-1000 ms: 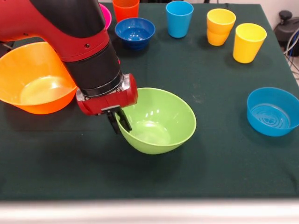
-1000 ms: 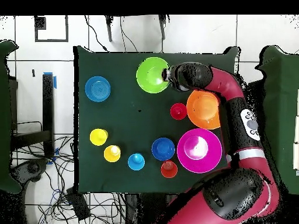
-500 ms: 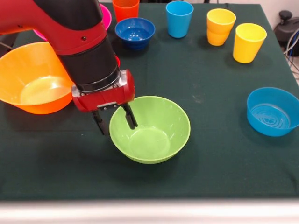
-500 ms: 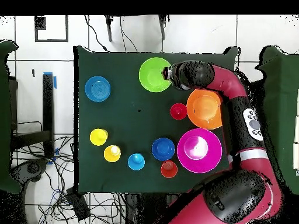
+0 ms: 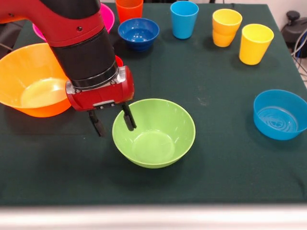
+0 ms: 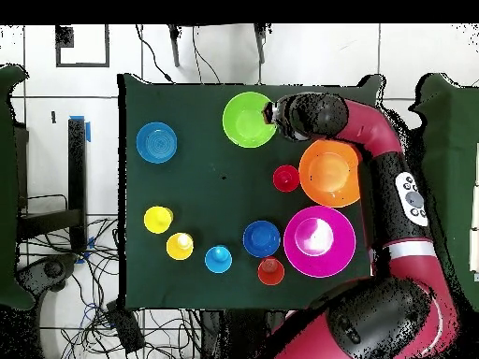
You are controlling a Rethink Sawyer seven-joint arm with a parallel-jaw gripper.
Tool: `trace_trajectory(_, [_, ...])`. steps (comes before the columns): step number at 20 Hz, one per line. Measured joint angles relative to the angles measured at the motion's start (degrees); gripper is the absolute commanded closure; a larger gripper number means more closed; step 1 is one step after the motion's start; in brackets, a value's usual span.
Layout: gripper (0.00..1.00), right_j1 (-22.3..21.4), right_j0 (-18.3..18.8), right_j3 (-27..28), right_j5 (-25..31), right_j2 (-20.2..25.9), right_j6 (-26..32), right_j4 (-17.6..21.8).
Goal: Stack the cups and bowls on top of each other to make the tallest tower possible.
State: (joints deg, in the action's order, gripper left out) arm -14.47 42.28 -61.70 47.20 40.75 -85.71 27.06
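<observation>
The dark green table point(image 5: 225, 167) carries every piece standing separately, nothing stacked on anything else. Over its left part in the front view reaches the red and black arm point(image 5: 79, 38), its gripper point(image 5: 111, 122) hanging at the rim of the green bowl point(image 5: 158, 136); the two black fingers point(image 5: 127, 118) are spread apart, one inside the bowl's left wall and the other outside it, straddling the rim without clamping it. The green bowl sits upright and level on the table, near the front edge in that view. The pink bowl point(image 6: 319, 241) is the widest piece seen from overhead, and mostly hidden behind the arm in the front view. Beside it stands the yellow-orange bowl point(image 5: 29, 86), upright, just left of the gripper in the front view. The light blue bowl point(image 5: 280, 114) rests alone toward the right edge, well apart from the rest. The dark blue bowl point(image 5: 138, 32) sits near the far side, with the orange cup point(image 5: 129, 8) just behind it to the left and the light blue cup point(image 5: 184, 18) to its right. Farther right stand two yellow cups point(image 5: 227, 27) near each other, the second yellow cup point(image 5: 256, 43) nearer the table's corner. The red cup point(image 6: 286, 178) stands between the green bowl and the yellow-orange bowl, largely hidden by the arm in the front view.
</observation>
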Motion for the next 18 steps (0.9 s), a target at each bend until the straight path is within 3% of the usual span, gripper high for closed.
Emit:
trace_trajectory(6, [0.0, -1.7, 0.0, -1.0, 1.4, 0.0, 0.0, -0.1])
trace_trajectory(10, [0.0, -4.9, 0.0, -3.1, 4.2, -0.1, 0.0, -0.1])
trace_trajectory(18, [0.0, -10.8, -0.3, -7.9, 4.6, -1.1, 0.0, 0.0])
